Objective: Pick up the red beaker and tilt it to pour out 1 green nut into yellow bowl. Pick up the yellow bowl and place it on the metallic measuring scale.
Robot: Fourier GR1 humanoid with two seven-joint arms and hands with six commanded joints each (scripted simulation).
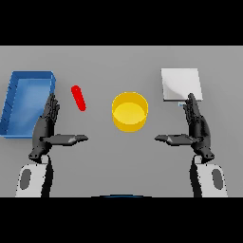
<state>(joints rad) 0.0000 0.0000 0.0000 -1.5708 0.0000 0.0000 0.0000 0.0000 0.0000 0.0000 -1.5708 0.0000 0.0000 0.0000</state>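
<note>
Grey table [118, 161], seen from above. Both hands are raised over its near half, one on each side, palms turned inward toward each other.

Left hand [46, 128]: fingers straight and released, pointing toward the far edge, thumb stretched out sideways toward the table's middle. It grasps nothing. Its fingertips overlap the right wall of the blue tray [14, 111]; whether they touch it cannot be told.

Right hand [197, 127]: mirror of the left, fingers straight and released, thumb stretched toward the middle, grasping nothing. Its fingertips reach the near edge of the scale [180, 83]; contact cannot be told.

Red beaker [78, 98]: shows as a slim red shape, tilted, its far end leaning toward the left edge. It sits between the tray and the bowl, nearer the tray, just beyond the left thumb and apart from it. No hand is on it. Its contents cannot be made out.

Yellow bowl [129, 111]: upright, round, near the middle of the table, between the two hands and a little beyond the thumbs. The inside shows plain yellow.

Scale: a pale metallic square toward the far right of the table, well apart from the bowl, its top bare.

Blue tray: a rectangular bin with raised walls along the left edge of the table.
</note>
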